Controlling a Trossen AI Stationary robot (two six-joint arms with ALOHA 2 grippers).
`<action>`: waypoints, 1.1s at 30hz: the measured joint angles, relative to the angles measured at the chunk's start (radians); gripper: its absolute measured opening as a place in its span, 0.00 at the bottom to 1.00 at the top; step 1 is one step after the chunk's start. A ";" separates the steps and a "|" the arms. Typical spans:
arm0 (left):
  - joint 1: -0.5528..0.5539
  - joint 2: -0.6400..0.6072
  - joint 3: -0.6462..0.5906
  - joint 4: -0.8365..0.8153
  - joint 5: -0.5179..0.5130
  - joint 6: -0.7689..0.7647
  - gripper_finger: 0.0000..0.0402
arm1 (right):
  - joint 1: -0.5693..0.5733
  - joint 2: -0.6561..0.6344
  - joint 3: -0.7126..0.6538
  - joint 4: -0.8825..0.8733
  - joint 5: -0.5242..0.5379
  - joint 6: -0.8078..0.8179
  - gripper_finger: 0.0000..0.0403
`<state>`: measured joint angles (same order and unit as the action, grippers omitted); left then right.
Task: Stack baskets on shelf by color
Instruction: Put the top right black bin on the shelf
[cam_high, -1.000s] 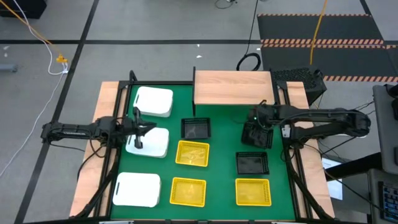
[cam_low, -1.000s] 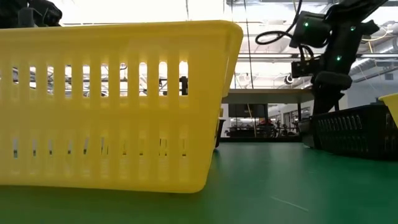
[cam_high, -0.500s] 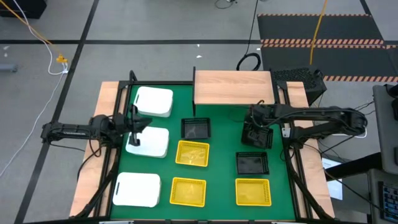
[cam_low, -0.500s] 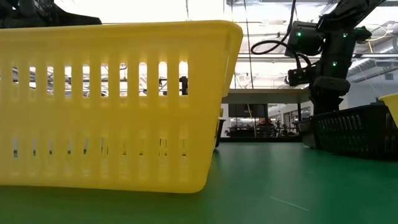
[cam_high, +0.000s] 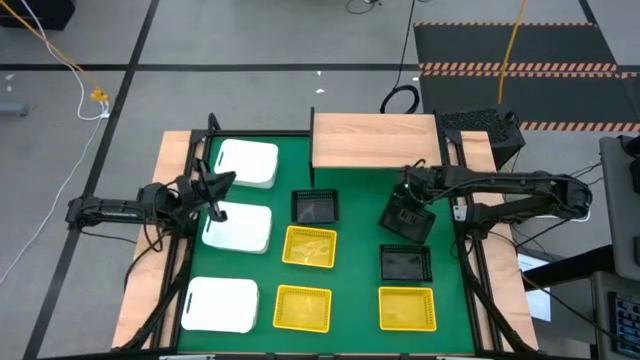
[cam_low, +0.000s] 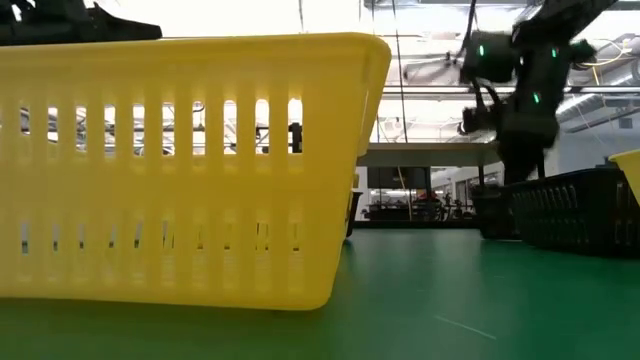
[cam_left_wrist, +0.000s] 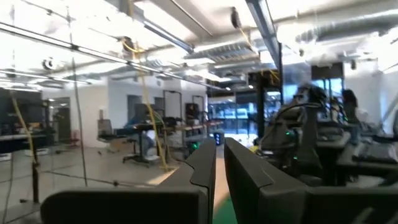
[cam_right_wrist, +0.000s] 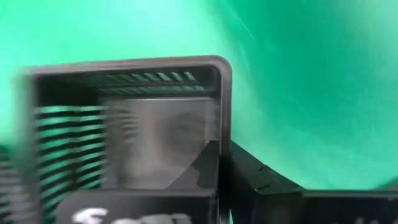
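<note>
Right gripper (cam_high: 408, 203) clamps the rim of a tilted black basket (cam_high: 403, 217) near the shelf (cam_high: 375, 140), while left gripper (cam_high: 214, 188), fingers nearly together, hangs over white baskets.

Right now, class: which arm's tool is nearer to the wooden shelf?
The right. The right tool grips a black basket on the green table just in front of the shelf. The left tool sits across the table by the white baskets.
</note>
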<state>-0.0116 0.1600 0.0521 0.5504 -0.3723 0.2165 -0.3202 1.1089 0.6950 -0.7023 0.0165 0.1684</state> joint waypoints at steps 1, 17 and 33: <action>0.000 0.000 0.013 0.000 -0.010 0.001 0.09 | 0.000 -0.012 0.029 0.002 -0.025 0.004 0.01; 0.000 0.254 0.302 -0.056 -0.081 0.092 0.09 | -0.157 -0.036 0.612 -0.074 0.243 0.084 0.01; 0.000 0.391 0.369 -0.067 -0.127 0.075 0.09 | -0.764 0.194 0.652 -0.239 -0.019 0.169 0.01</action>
<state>-0.0116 0.5507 0.4213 0.4834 -0.4995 0.2912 -1.0840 1.3031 1.3472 -0.9410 -0.0027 0.3372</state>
